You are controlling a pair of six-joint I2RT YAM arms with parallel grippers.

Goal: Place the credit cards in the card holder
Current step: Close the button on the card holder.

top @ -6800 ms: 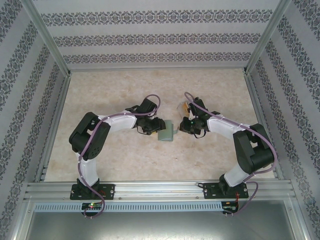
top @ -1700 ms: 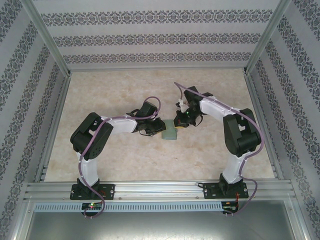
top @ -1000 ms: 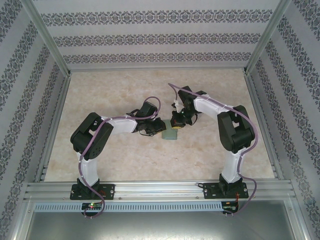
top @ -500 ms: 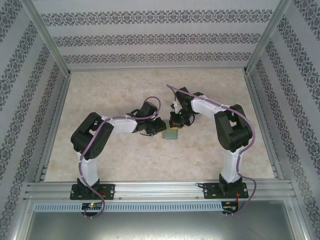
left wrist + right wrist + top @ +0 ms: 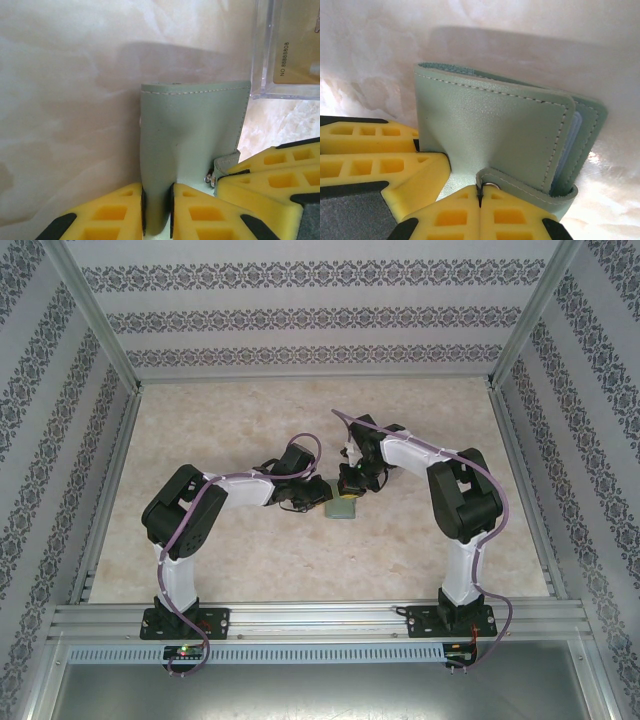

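The grey-green card holder [image 5: 342, 508] lies on the table between both grippers. My left gripper [image 5: 157, 189] is shut on its folded edge [image 5: 192, 135], one yellow finger on each side. Shut as well, my right gripper [image 5: 480, 192] pinches the holder's snap strap [image 5: 530, 189], which curls off the closed cover [image 5: 490, 125]. In the top view the left gripper [image 5: 318, 496] and right gripper [image 5: 349, 489] meet over the holder. An orange-yellow credit card [image 5: 300, 45] sits inside a clear plastic box [image 5: 262, 50] just beyond the holder. Black cards are out of view.
The marble-patterned table [image 5: 250, 420] is ringed by aluminium rails and patterned walls. The right arm's elbow [image 5: 462, 502] folds high over the right half. The right gripper's yellow fingers [image 5: 272, 172] crowd the left wrist view.
The right arm has swung left and folded tighter, bringing its gripper onto the holder. The holder has shifted slightly. The left arm has hardly moved.
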